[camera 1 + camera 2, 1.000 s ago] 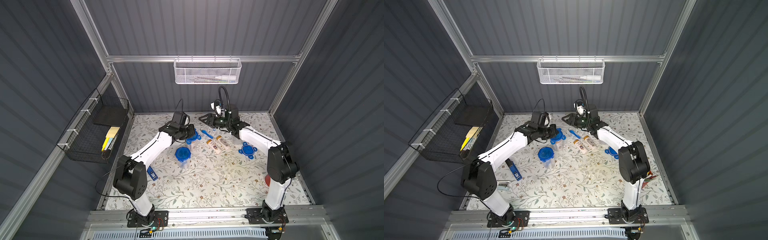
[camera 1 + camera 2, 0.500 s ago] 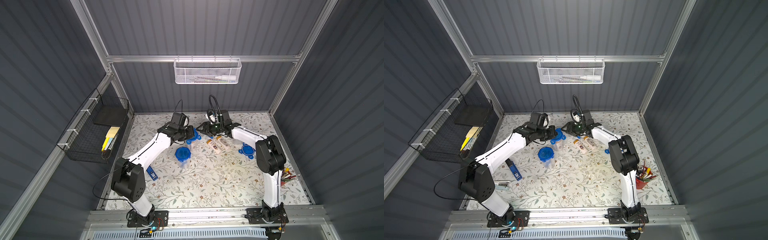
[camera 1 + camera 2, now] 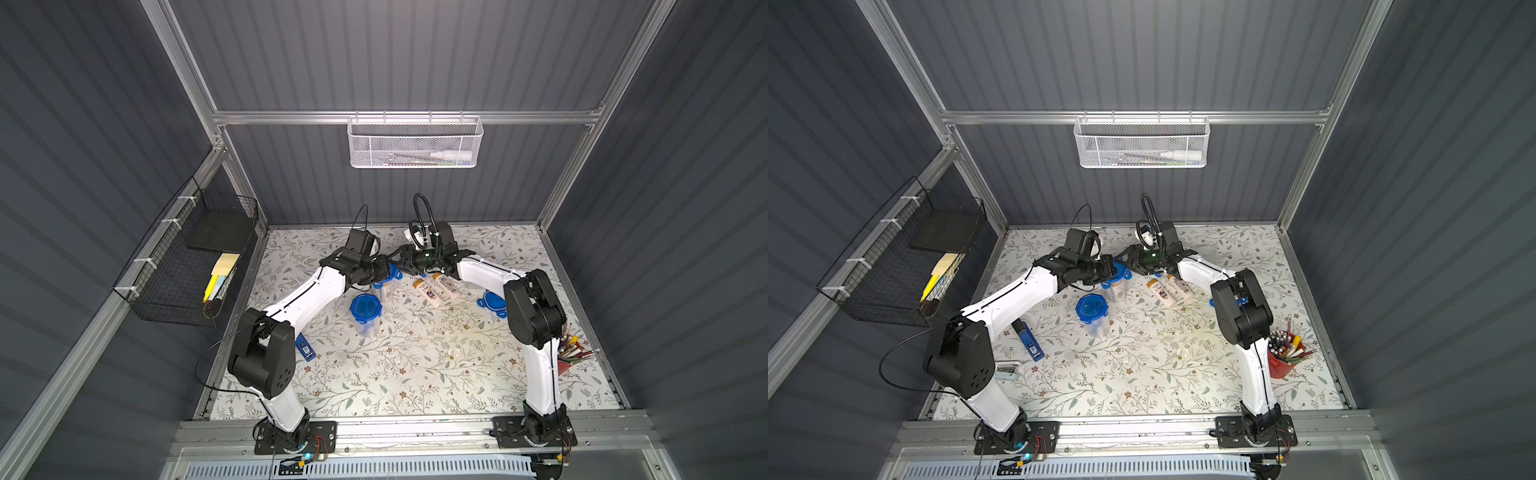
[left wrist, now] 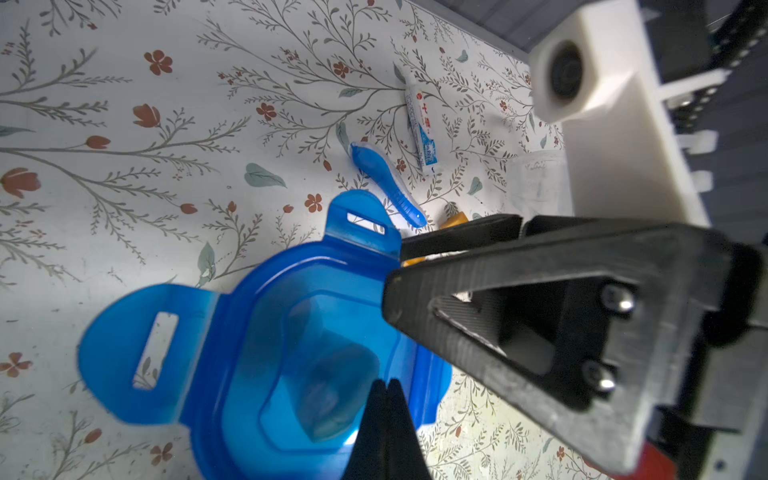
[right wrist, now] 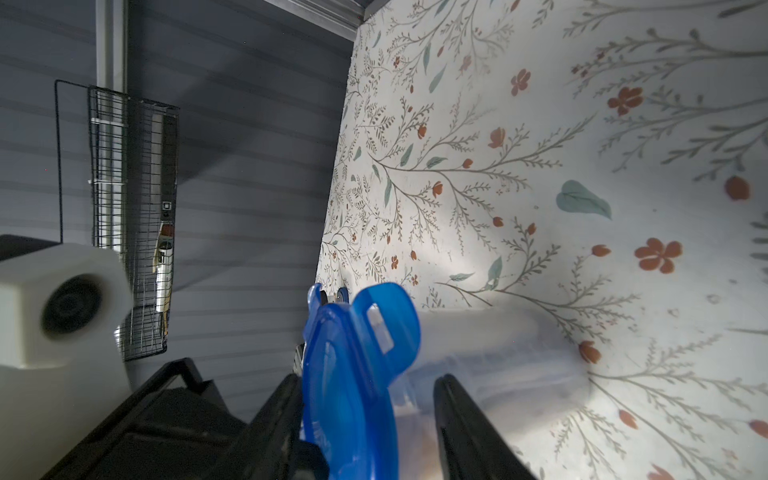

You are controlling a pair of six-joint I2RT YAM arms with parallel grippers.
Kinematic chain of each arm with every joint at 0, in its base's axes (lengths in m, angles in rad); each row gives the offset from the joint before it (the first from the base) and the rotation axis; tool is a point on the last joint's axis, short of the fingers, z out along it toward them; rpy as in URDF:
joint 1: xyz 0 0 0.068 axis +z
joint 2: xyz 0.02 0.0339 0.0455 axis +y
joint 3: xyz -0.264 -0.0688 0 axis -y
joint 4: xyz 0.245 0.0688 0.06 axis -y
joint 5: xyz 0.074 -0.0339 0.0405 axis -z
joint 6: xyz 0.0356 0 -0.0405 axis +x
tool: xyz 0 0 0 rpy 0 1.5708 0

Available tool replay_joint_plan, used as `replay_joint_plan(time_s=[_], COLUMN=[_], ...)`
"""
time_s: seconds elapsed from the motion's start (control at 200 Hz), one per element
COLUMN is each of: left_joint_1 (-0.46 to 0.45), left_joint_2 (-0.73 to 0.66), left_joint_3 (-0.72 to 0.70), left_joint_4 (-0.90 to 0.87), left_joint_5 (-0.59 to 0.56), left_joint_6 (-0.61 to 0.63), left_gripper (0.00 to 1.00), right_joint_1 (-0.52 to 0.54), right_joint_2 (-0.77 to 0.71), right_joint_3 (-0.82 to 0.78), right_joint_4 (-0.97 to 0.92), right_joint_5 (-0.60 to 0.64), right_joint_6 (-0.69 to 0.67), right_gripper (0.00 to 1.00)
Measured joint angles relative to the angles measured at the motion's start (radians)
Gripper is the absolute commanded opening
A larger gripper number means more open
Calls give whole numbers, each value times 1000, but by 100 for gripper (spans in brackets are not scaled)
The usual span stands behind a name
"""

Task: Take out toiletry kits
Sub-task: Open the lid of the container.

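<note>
The right jaws stand partly apart, astride the rim of the blue lid [image 5: 353, 374] on a clear jar [image 5: 498, 353]; I cannot tell whether they press it. The left jaws are closed tip to tip just over the same lid. Beyond the lid, a blue toothbrush [image 4: 386, 183] and a toothpaste tube [image 4: 422, 124] lie on the floral surface [image 3: 415, 374]. Two cream bottles [image 3: 428, 294] lie side by side near the jar.

Top views overhead, whole table [image 3: 415, 374]; wrist views close, both on blue lid [image 4: 257, 353].
</note>
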Motion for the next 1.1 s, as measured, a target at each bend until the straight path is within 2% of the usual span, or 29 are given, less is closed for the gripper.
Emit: replay_joint_plan(time_s=[0.395, 0.545, 0.7, 0.946, 1.101], left_joint_1=[0, 0, 0, 0, 0], left_joint_2=[11, 11, 11, 10, 8], left_joint_3=[-5, -14, -13, -14, -12], left_joint_4=[37, 51, 61, 64, 56], left_joint_5=[2, 3, 5, 10, 11], left_joint_6=[0, -3, -2, -2, -2], left_gripper=[0, 0, 0, 0, 0], right_joint_1=[2, 2, 0, -3, -3], right_joint_2=[40, 77, 77, 78, 77], right_joint_3=[0, 0, -3, -10, -10], right_joint_4=[205, 306, 341, 349, 349], right_joint_5=[-41, -61, -62, -60, -60], right_joint_6=[142, 209, 236, 245, 243], right_gripper=[47, 36, 16, 2, 0])
